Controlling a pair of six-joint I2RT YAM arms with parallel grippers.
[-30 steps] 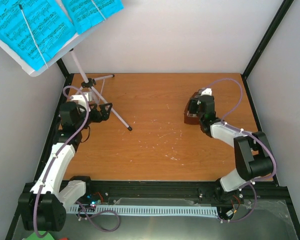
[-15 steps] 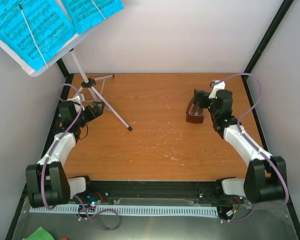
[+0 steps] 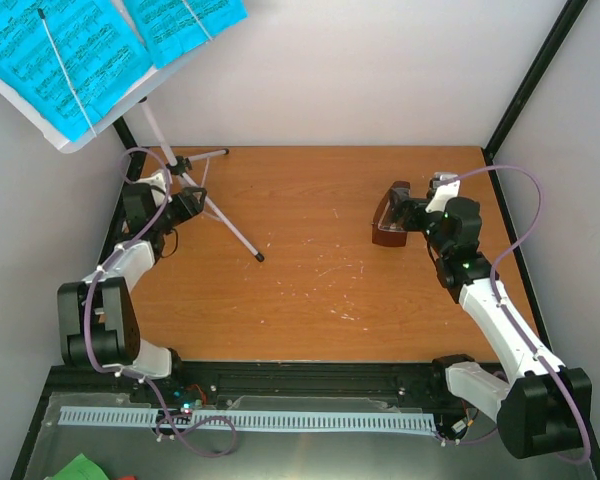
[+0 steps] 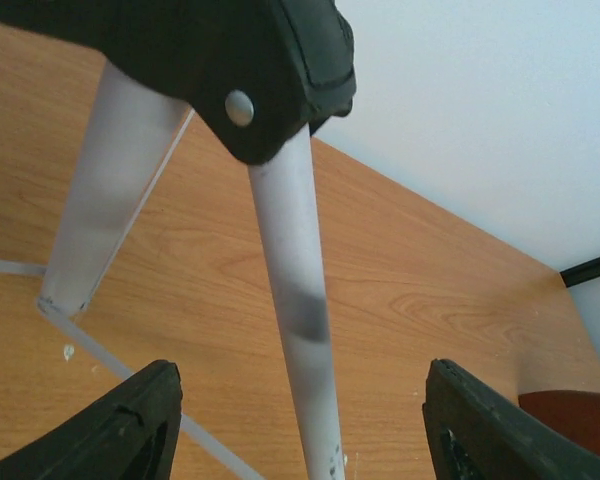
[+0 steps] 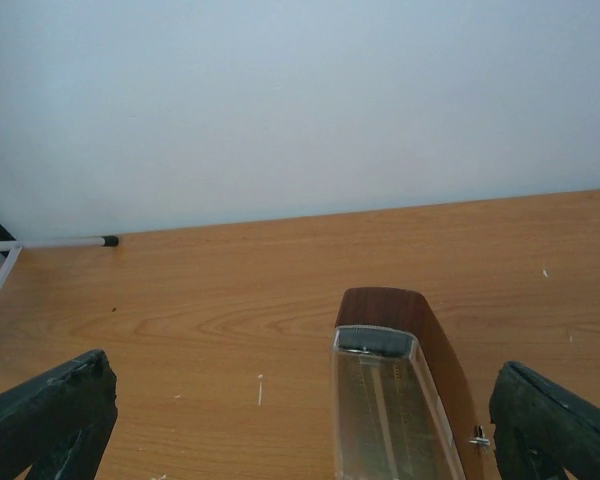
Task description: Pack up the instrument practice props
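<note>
Silver stand [image 3: 160, 132] rises at the table's [image 3: 310, 290] far-left corner, blue sheets [image 3: 55, 55] on top. The left gripper [image 4: 305, 420], released, straddles one leg [image 4: 295, 300]. Brown metronome [image 3: 390, 220] near the right edge sits between the spread right gripper [image 5: 300, 415].

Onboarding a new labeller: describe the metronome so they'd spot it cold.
On the orange-brown wooden table, look far right, just ahead of the open right hand. There sits a small dark brown pyramid metronome with a clear plastic front. It is the only squat solid block; the silver tripod music stand at left is all thin tubes.
</note>
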